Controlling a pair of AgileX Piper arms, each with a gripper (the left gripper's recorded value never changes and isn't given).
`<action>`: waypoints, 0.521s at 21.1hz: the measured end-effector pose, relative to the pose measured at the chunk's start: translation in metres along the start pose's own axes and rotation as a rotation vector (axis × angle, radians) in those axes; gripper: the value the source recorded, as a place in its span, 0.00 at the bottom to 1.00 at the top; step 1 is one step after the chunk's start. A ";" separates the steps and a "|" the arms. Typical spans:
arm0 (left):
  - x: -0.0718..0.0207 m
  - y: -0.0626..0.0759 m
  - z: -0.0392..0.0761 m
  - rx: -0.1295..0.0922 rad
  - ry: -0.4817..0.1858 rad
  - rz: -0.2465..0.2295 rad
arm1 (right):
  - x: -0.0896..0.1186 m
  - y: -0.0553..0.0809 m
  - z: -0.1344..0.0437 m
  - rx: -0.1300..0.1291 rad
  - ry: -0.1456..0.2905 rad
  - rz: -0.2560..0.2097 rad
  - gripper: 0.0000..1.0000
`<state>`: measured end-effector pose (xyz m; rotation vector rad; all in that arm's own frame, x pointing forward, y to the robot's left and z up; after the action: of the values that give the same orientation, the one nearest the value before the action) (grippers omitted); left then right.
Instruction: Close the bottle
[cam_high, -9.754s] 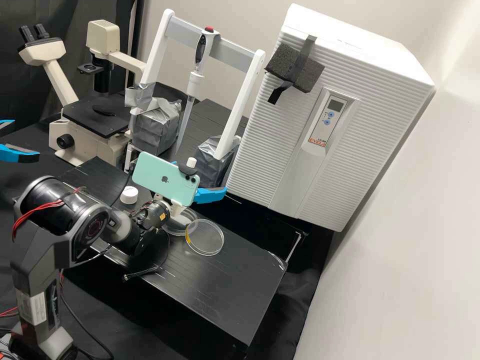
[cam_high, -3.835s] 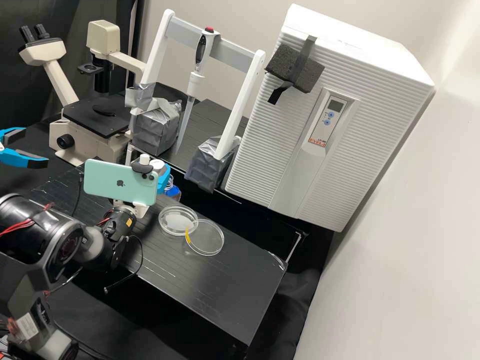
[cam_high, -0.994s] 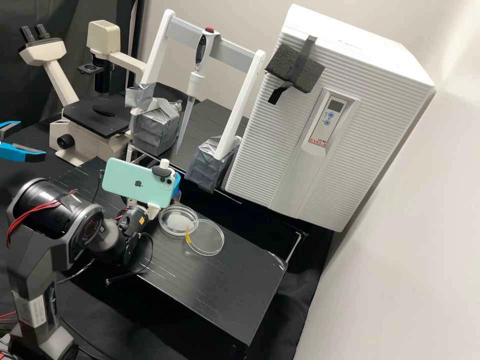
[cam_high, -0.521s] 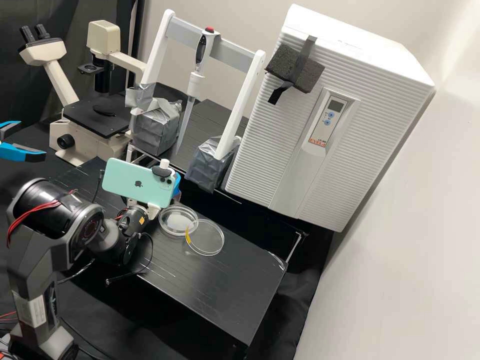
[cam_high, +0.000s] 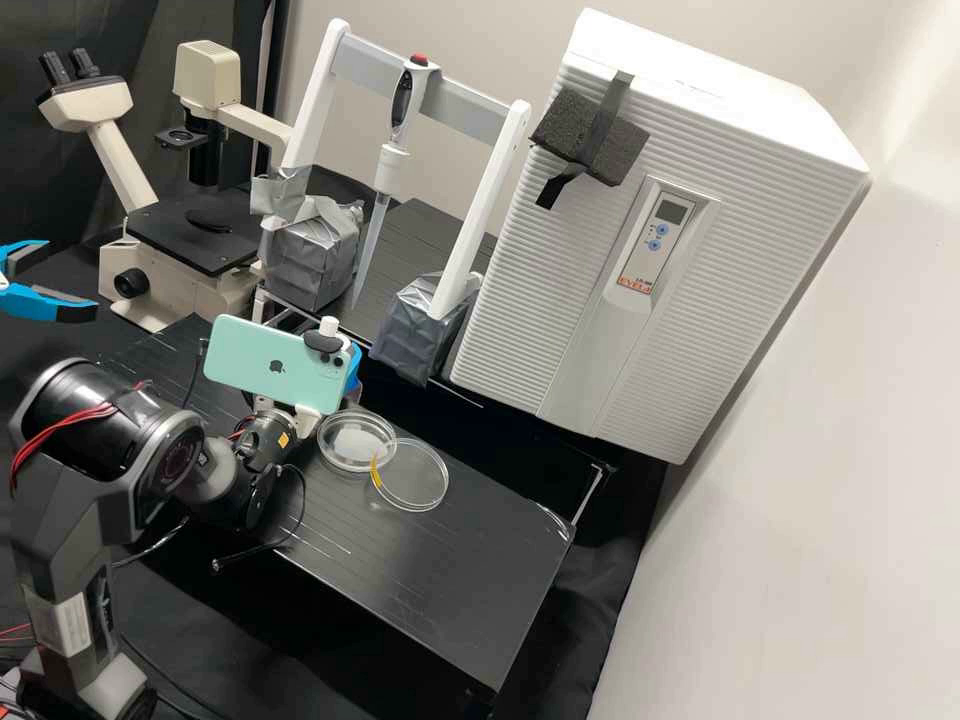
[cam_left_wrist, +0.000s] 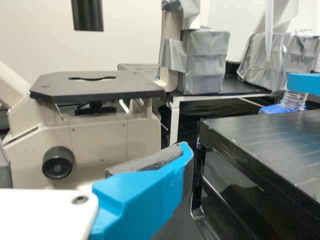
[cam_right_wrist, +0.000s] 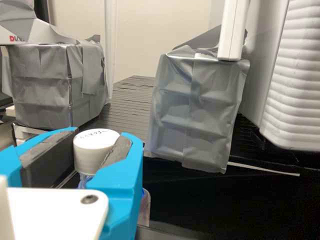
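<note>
right gripper (cam_right_wrist: 95, 156) clamps the white cap (cam_right_wrist: 96, 140) on the bottle (cam_left_wrist: 293, 100). left gripper (cam_high: 35, 280) hangs open beside the microscope (cam_high: 160, 250)

A plain cream wall (cam_high: 800, 450) rose at the right and behind. Black cloth (cam_high: 150, 25) hung at the far left. A black ribbed bench (cam_high: 440, 570) stood over dark fabric (cam_high: 300, 650), evenly lit.

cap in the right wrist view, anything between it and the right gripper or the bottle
Nothing visible. The right gripper is closed on the white cap from both sides, and the cap sits directly on top of the bottle, with nothing seen between them.
</note>
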<state>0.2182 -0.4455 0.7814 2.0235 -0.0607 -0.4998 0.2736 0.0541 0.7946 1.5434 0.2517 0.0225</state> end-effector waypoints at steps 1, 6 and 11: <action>0.0000 0.000 0.000 0.000 0.000 0.000 | 0.000 0.000 0.000 0.000 0.000 0.000 1.00; 0.0001 0.000 0.000 -0.001 0.000 -0.001 | 0.000 -0.002 -0.001 0.000 0.004 -0.007 1.00; 0.0001 0.000 0.000 -0.001 0.000 -0.001 | -0.001 0.000 -0.003 -0.008 0.011 -0.002 1.00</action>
<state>0.2183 -0.4452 0.7811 2.0229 -0.0587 -0.5003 0.2722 0.0570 0.7942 1.5358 0.2612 0.0305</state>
